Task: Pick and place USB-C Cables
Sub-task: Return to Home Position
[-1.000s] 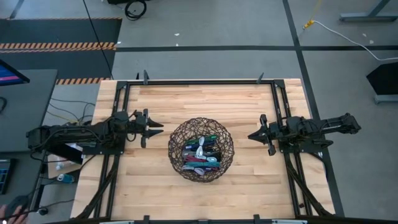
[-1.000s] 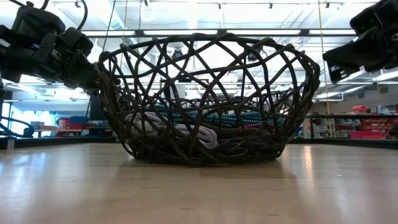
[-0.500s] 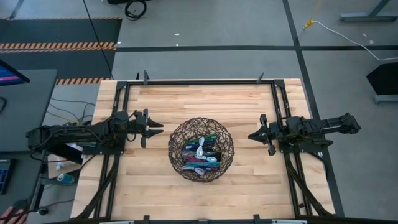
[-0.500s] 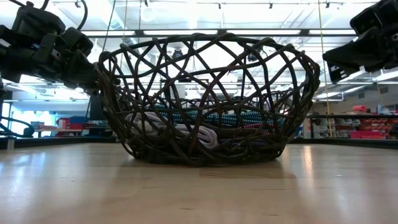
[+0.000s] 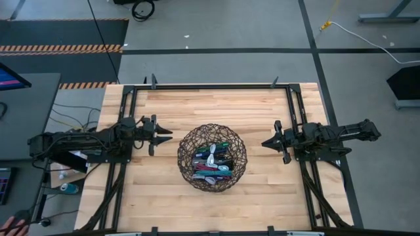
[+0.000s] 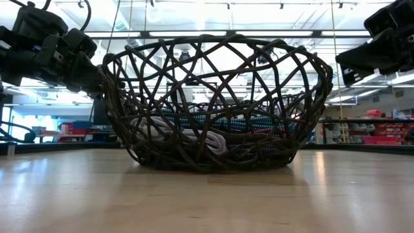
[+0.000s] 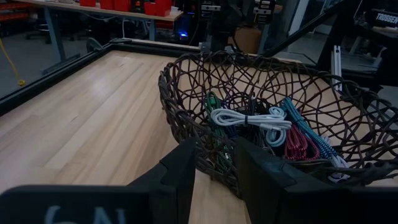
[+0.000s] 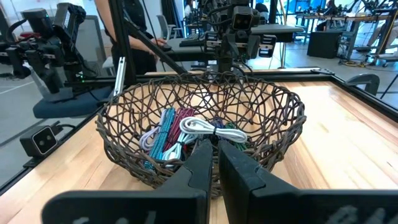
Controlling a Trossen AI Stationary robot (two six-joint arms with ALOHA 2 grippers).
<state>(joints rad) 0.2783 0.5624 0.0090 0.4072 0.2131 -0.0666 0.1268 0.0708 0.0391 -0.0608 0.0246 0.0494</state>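
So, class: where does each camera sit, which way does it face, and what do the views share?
High view: overhead, looking straight down; left arm, right arm, table.
Low view: table height, level towards basket; arms in upper corners.
Left wrist view: on left arm, past its jaws towards basket.
Right wrist view: likewise, from opposite side.
All share the basket of cables.

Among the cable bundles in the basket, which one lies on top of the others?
The silvery-white cable bundle: it rests uppermost in the wicker basket, lying across the darker coloured ones beneath it.
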